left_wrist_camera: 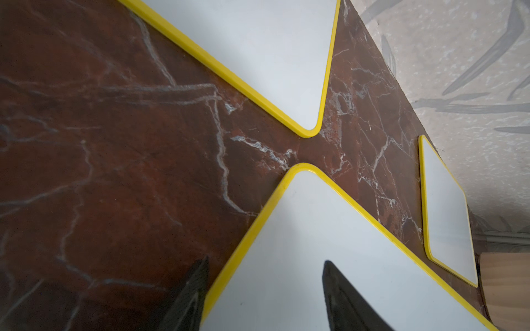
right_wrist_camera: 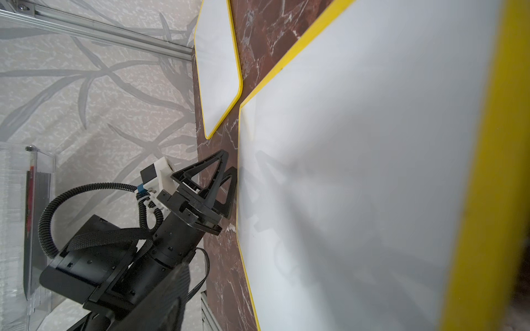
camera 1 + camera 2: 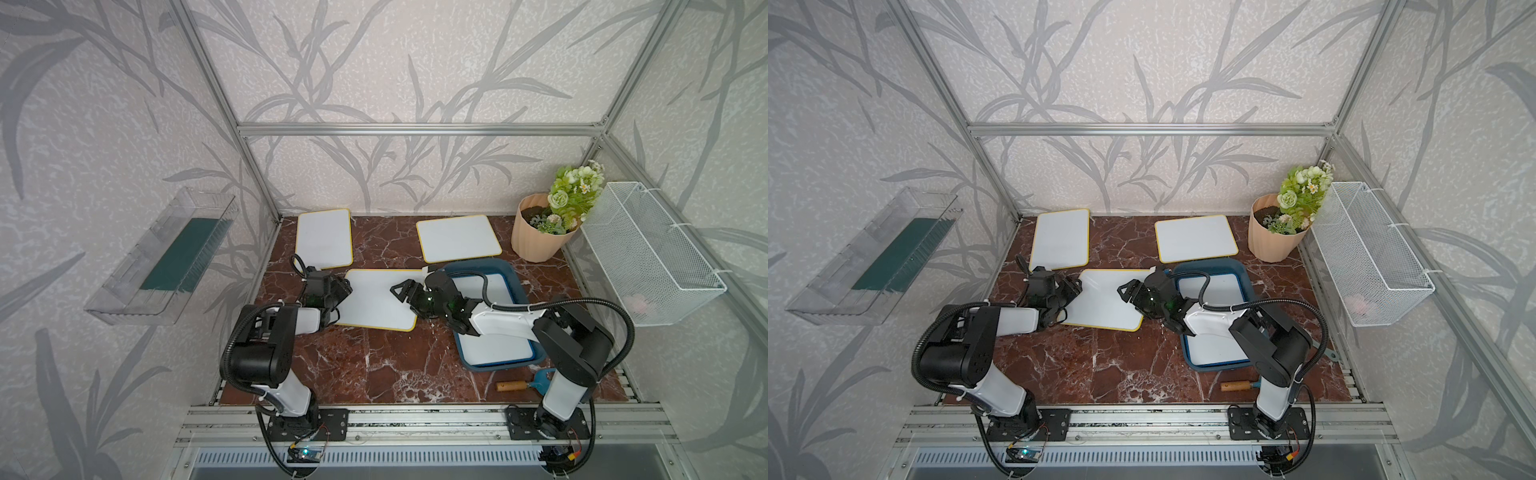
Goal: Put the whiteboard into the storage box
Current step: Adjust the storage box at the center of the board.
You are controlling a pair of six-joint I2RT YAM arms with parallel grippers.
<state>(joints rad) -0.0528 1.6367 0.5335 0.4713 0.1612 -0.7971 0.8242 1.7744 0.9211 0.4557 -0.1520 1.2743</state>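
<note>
The storage box point(image 3: 498, 366) point(image 3: 1217, 368) sits right of centre on the marble table point(image 3: 374, 374). It's got 1 whiteboard point(image 3: 498, 345) lying flat inside, partly hidden under the right arm.

The other containers:
- The clear bin point(image 3: 124, 291) on the left wall holds a dark green slab.
- The wire basket point(image 3: 665, 257) on the right wall has something pale pink in it that I can't make out.
- The peach pot point(image 3: 536, 241) has green and white flowers.

3 more yellow-edged boards are out on the table, 2 of them at the back. The centre whiteboard point(image 3: 378, 303) lies just left of the box, between both grippers.

The left gripper point(image 3: 343, 291) point(image 2: 229, 161) is at that board's left edge. In the left wrist view its fingers point(image 1: 344, 298) are spread, 1 over the board and 1 over bare table, gripping nothing. The right gripper point(image 3: 399, 291) is over the board's right end. Its jaws are wide, with nothing clamped.

Neither wrist view shows the box, only the top views do.
</note>
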